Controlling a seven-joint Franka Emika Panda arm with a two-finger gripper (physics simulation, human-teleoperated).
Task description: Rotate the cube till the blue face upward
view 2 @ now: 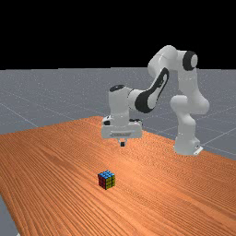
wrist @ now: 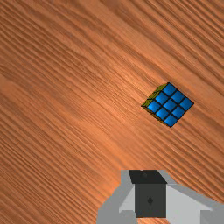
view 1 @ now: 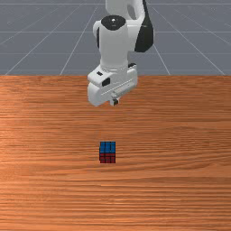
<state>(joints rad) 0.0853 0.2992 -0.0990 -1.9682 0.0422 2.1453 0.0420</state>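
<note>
The gripper point(view 1: 115, 102) hangs over the table, higher than the cube point(view 1: 107, 152) and nearer the arm's base, a little to the front view's right of it. In the far view the gripper point(view 2: 122, 143) is up and to the right of the cube point(view 2: 106, 179). Its fingers are together with nothing between them. The cube rests flat on the wood with its blue face on top; red faces the front camera, and yellow shows on another side. The wrist view has the cube point(wrist: 170, 105) beyond the tips of the gripper point(wrist: 148, 186), apart from them.
The orange-brown table point(view 2: 64, 152) extends around the cube. The arm's base point(view 2: 186, 145) stands at the far view's right, well away from the cube. One table edge runs down the far view's left.
</note>
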